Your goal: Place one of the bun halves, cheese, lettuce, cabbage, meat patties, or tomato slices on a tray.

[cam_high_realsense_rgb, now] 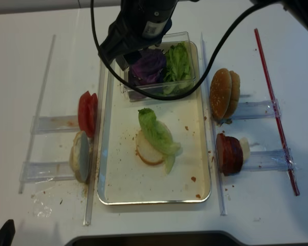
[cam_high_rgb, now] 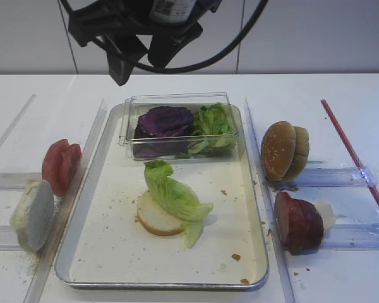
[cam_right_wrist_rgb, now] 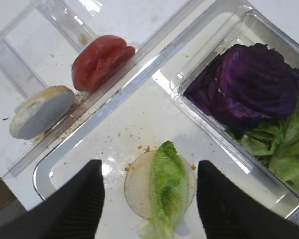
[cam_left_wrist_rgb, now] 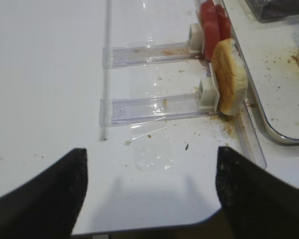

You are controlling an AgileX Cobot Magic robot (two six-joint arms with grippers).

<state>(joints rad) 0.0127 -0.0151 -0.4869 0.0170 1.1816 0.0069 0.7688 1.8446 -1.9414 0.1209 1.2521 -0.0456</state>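
The right hand (cam_right_wrist_rgb: pixel 148 199) is seen parted and empty above the tray (cam_high_rgb: pixel 101 252), where lettuce (cam_high_rgb: pixel 174 192) lies draped over a bun half (cam_high_rgb: pixel 153 219). If lowered carelessly, the leaf could be dragged off or the bun shifted

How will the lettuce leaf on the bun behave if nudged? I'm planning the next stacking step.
The lettuce leaf looks thin and crinkled, so probably floppy and light. It overhangs the bun half and lies loose, so a push would likely slide it off.
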